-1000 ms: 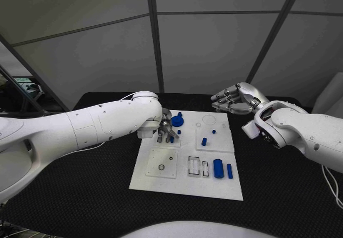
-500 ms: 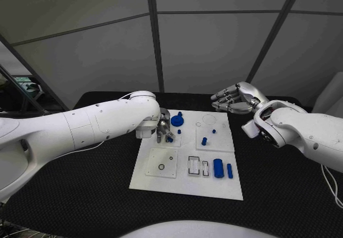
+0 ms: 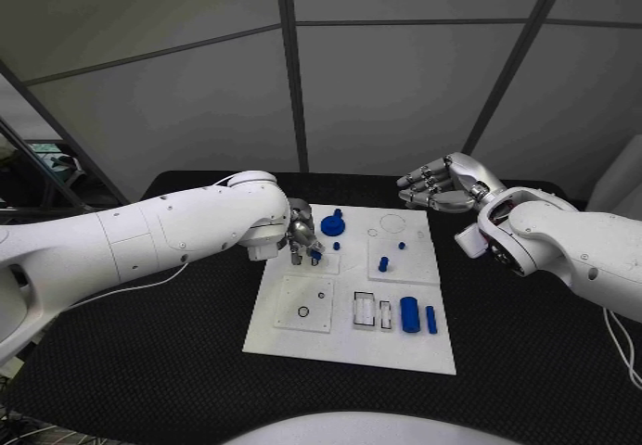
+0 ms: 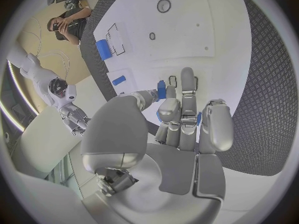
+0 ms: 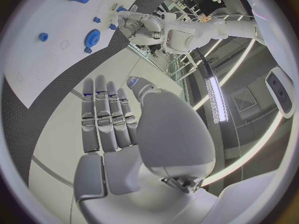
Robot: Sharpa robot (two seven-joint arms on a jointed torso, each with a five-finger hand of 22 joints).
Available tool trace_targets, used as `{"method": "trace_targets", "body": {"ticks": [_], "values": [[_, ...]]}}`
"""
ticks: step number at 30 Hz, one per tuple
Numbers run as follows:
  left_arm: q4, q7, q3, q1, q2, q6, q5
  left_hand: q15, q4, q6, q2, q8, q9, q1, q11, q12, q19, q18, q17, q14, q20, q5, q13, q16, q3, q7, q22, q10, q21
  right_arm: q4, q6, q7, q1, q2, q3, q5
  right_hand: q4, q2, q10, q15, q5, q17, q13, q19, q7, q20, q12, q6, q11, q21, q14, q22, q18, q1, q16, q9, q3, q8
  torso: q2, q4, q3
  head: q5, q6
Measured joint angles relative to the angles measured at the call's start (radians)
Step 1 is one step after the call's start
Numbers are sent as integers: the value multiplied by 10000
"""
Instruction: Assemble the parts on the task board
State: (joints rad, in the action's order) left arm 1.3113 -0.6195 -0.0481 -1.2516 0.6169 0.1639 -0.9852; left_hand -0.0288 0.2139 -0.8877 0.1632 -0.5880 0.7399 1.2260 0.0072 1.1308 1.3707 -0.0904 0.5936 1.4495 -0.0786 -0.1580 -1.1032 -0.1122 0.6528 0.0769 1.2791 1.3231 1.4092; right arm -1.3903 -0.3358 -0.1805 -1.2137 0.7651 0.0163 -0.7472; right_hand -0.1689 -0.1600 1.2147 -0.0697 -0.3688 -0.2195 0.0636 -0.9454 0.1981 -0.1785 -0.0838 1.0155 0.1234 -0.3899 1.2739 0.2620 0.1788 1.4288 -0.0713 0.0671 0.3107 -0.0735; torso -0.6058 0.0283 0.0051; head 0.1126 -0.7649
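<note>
The left hand [image 3: 303,239] pinches a small blue part [image 4: 161,89] upright at the task board's [image 3: 351,348] far-left corner — right hand [image 3: 439,184] hangs empty, fingers apart, beyond its far edge.

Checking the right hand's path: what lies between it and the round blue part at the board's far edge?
In the head view, only bare task board and black table separate the right hand from the round blue part.

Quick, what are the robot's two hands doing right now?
Left hand: pinching a small blue part over the task board.
Right hand: open, holding nothing.
</note>
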Motion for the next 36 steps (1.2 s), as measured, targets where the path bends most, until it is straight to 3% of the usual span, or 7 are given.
{"method": "trace_targets", "body": {"ticks": [1,2,3,5,6,20,36], "values": [[51,27,0,0,49,-106,21,0,-3,0,11,-17,15,-96,-9,8,37,0,9,0,-6,0,-17,38,2,0,20,8,6,1,0,0,0,2,0,0,0,0,0,0,0,0,0,0,0,0,0,0,0,0,0,0,-1,0,0,0,0,0,0,0,1,6,-7],[102,52,0,0,97,-214,38,0,-54,0,1,-18,28,-105,-20,41,52,196,13,0,-19,0,-43,39,53,0,47,20,6,2,0,-1,0,3,0,0,0,0,0,0,0,-1,0,0,0,0,0,0,0,0,0,0,-1,0,0,0,0,0,1,0,2,13,-8],[168,83,0,0,156,-353,60,0,-59,0,2,-18,35,-106,-37,67,51,609,13,0,-19,1,-53,39,59,0,61,38,6,3,0,-1,0,5,0,0,0,0,0,0,0,-1,0,-21,0,-22,0,0,0,0,0,0,0,0,0,0,0,0,0,0,4,15,-8],[251,121,0,0,224,-545,87,0,-60,0,13,-18,59,-118,-43,68,51,578,13,0,-19,3,-78,39,59,0,89,63,43,4,0,-2,0,8,0,0,0,0,0,0,0,-1,0,-36,0,-36,0,0,0,0,0,-1,1,0,0,0,0,0,-1,0,4,24,-8],[298,139,0,2,258,-659,101,0,-67,-1,63,-19,65,-168,-19,110,87,367,15,0,5,7,-98,39,66,0,112,90,43,6,0,-2,0,9,0,0,0,0,0,0,-8,8,0,-36,0,-36,0,0,0,0,0,-11,0,0,0,0,0,0,-2,0,4,28,-4],[420,234,-15,397,349,-1428,-272,-34,-181,-2,104,-58,90,-210,-46,124,124,371,21,34,-17,12,-117,39,179,1,151,122,43,40,0,-4,0,-6,0,2,0,65,1,0,-50,26,1,-36,0,-36,0,0,0,41,0,-33,1,-64,0,0,0,0,-8,12,1,125,-26],[273,198,-15,530,246,-1422,-720,-34,-186,-2,28,-56,132,-343,-43,123,123,372,41,34,-18,22,-97,39,184,3,135,122,43,46,1,-8,1,-32,2,2,0,23,1,0,-50,35,2,-36,0,-36,0,0,0,97,0,-44,0,-105,-1,0,0,0,-11,33,-18,137,-2]]}}
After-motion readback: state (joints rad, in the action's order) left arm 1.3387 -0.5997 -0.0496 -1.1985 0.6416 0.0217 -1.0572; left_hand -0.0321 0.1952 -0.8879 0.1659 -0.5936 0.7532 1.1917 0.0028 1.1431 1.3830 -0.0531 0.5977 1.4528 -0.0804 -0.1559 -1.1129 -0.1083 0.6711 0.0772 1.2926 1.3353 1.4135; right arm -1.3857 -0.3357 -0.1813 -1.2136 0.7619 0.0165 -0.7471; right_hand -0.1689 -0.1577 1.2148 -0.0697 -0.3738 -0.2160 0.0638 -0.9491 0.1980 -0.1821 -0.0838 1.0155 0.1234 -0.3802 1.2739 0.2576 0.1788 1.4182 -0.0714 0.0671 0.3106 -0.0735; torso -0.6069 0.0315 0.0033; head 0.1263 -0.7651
